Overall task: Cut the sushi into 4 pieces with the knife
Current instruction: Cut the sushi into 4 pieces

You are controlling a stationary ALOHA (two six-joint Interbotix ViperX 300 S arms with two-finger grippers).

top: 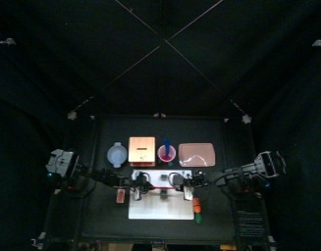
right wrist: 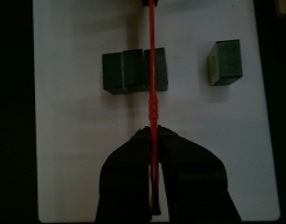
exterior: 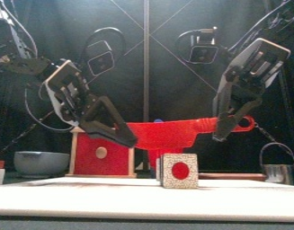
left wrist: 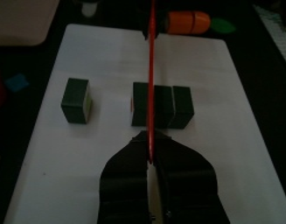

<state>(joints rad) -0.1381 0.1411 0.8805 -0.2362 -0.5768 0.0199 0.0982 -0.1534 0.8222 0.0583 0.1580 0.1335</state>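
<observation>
Sushi [exterior: 177, 171] lies on the white cutting board [left wrist: 226, 131], as one big dark green chunk [left wrist: 165, 105] and one small piece [left wrist: 76, 99] a little apart from it. The red knife [exterior: 173, 132] hangs flat over the big chunk, lined up with a crack between its blocks, likely so it can push straight down there. The left gripper [left wrist: 149, 150] and the right gripper [right wrist: 151, 140] each squeeze tight on one end of the knife, which should keep it level.

A robot lab booth: black curtains [top: 71, 59] around a small table [top: 104, 211], left arm [exterior: 71, 94] and right arm [exterior: 251, 67]
</observation>
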